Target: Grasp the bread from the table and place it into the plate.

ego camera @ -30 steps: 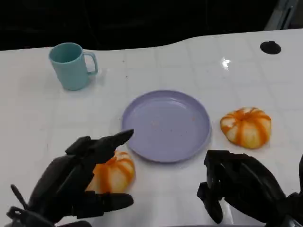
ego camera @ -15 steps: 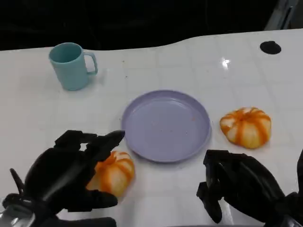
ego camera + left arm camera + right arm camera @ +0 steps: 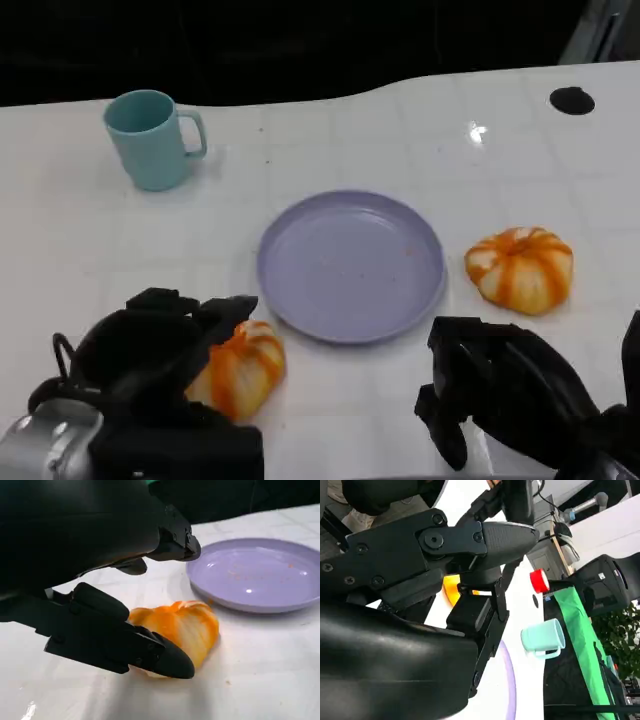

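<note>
White table [image 3: 330,130], dark beyond. Left hand [image 3: 150,370] cages near-left bread [image 3: 240,368], fingers apart around it, not visibly clamped, probably setting a grasp. Purple plate [image 3: 350,265] lies just beyond. Right hand [image 3: 500,395] idle, fingers curled, holding nothing.

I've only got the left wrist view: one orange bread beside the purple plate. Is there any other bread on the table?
Observer: Yes. A second bread lies on the plate's other side, toward the robot's right, apart from its rim.
Operator: Where's the right hand?
Observer: The right hand is near the table's front edge, nearer the robot than that second bread, fingers curled with nothing in them.
Operator: Anything else out there?
Observer: A teal mug stands upright at the far left, well apart from the plate.
</note>
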Robot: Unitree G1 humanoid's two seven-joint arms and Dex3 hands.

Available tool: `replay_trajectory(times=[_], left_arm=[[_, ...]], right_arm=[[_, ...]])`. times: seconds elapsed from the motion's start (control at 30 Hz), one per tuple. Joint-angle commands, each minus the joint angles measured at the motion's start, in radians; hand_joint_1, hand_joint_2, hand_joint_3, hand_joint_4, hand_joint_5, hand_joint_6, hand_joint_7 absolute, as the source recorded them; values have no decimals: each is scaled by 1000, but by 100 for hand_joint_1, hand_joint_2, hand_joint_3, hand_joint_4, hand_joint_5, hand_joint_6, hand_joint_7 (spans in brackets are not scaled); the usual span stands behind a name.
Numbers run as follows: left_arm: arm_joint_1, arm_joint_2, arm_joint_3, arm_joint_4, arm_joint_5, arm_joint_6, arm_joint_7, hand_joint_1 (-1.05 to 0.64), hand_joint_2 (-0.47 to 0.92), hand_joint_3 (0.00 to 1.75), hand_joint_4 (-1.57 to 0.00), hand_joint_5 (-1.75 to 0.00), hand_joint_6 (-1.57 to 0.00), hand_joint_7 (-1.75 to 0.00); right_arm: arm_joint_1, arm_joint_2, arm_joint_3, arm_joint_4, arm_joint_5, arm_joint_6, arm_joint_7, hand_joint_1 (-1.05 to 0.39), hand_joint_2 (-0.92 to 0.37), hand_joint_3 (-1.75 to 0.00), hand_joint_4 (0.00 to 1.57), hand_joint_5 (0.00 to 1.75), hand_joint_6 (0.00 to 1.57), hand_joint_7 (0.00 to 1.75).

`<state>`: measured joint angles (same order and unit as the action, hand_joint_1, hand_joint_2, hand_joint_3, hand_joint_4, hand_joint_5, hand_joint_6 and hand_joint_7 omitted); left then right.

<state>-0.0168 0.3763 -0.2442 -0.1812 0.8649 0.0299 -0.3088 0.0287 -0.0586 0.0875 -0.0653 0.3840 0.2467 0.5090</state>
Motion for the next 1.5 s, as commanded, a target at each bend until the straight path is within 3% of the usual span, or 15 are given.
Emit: replay_trajectory(times=[0.03,0.33,0.43,0.47,0.53,0.57,0.6,0.63,0.67,0.73,0.8,0.97,1.3,1.5], left_arm=[[-62,16,-25,102,-19,22,-23,-71,92,1,-17,-32,-22,0],[-152,2,-64,389,-95,-42,98,-58,92,6,-25,-31,-28,-3],[-160,-6,-48,452,-147,-85,153,-48,92,10,-40,-35,-46,-8],[-162,-10,-41,475,-168,-105,179,-38,92,14,-54,-61,-70,-11],[-166,-8,-38,506,-190,-141,224,-31,92,22,-64,-83,-90,-14],[-167,-5,-40,514,-193,-157,244,-25,90,38,-74,-109,-105,-23],[-166,1,-44,520,-189,-178,274,-23,86,51,-75,-126,-108,-33],[-166,7,-47,523,-180,-195,303,-22,80,72,-79,-148,-106,-63],[-166,12,-50,526,-172,-208,324,-23,72,93,-82,-164,-93,-108],[-166,25,-60,521,-142,-217,365,-24,71,101,-84,-172,-75,-153],[-164,35,-65,509,-113,-213,397,-24,75,94,-83,-174,-65,-170],[-147,61,-65,447,-32,-167,455,-19,76,84,-82,-175,-61,-175],[-108,71,-16,305,-38,-100,449,-16,70,80,-83,-175,-62,-175],[-108,8,37,280,-142,-124,498,-12,52,107,-86,-175,-65,-175]], right_arm=[[-2,-7,-9,-7,2,-8,1,-93,-92,-37,128,164,111,157],[5,-14,-11,-21,8,1,5,-94,-92,-36,128,164,111,156],[8,-13,-13,-22,13,-1,8,-93,-92,-35,128,163,111,155],[9,-13,-12,-23,11,-4,9,-93,-92,-36,128,163,111,155],[10,-14,-11,-24,8,-10,10,-92,-92,-36,129,163,111,155],[11,-15,-10,-25,7,-11,10,-93,-92,-37,129,163,110,156],[11,-15,-11,-27,8,-10,11,-93,-92,-38,129,163,110,156],[12,-15,-12,-28,11,-6,10,-93,-92,-38,129,163,110,156],[12,-14,-13,-29,13,-3,10,-93,-92,-37,129,163,110,155],[12,-14,-14,-29,15,-4,12,-93,-92,-37,128,163,110,155],[12,-14,-14,-33,14,-1,9,-93,-92,-37,128,163,110,155],[11,-15,-14,-35,14,-1,10,-92,-92,-39,129,163,110,156],[13,-13,-13,-32,9,-12,10,-92,-92,-39,129,163,111,156],[10,-12,-11,-29,6,3,0,-93,-92,-37,130,163,111,155]])
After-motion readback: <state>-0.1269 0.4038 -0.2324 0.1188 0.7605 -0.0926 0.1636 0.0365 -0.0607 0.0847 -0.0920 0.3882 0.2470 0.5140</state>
